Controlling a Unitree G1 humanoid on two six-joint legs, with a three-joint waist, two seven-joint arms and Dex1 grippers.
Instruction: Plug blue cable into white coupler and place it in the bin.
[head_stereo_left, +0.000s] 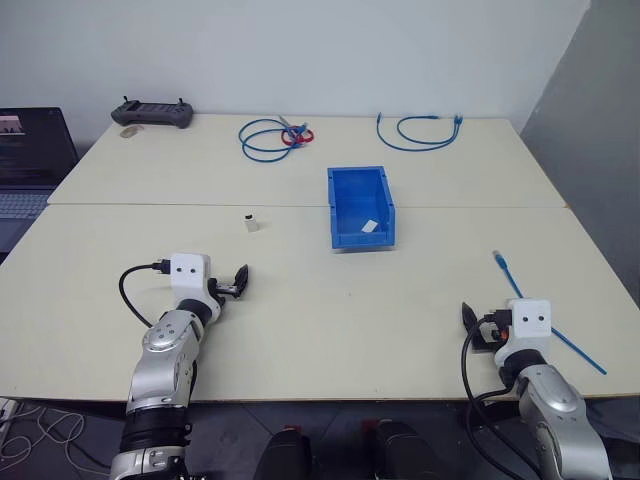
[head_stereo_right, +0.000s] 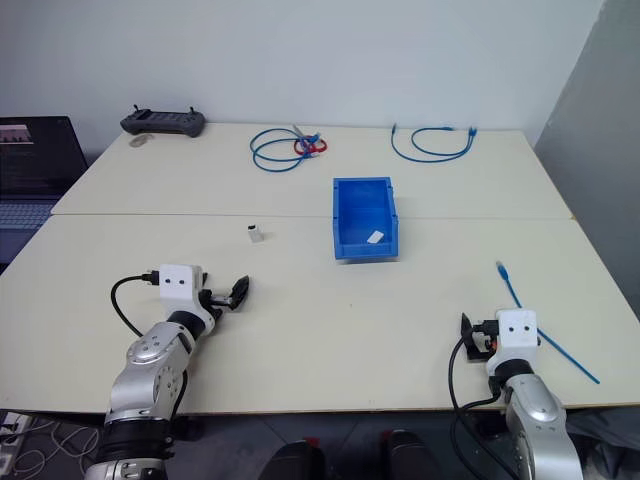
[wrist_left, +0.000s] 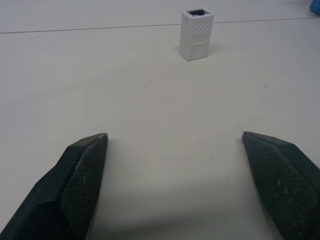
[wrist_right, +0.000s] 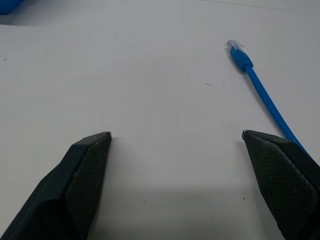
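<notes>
Three blue cables (head_stereo_left: 548, 318), one white coupler (head_stereo_left: 251, 221), one bin (head_stereo_left: 343, 208).

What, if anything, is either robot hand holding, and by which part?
Nothing. The left hand stands open short of the small white rectangular coupler; the right hand stands open beside the thin light-blue cable.

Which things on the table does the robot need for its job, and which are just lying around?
Needed:
blue cable
white coupler
bin

Lying around:
coiled cable with red loop
looped blue cable
black controller
laptop
white piece in the bin
</notes>
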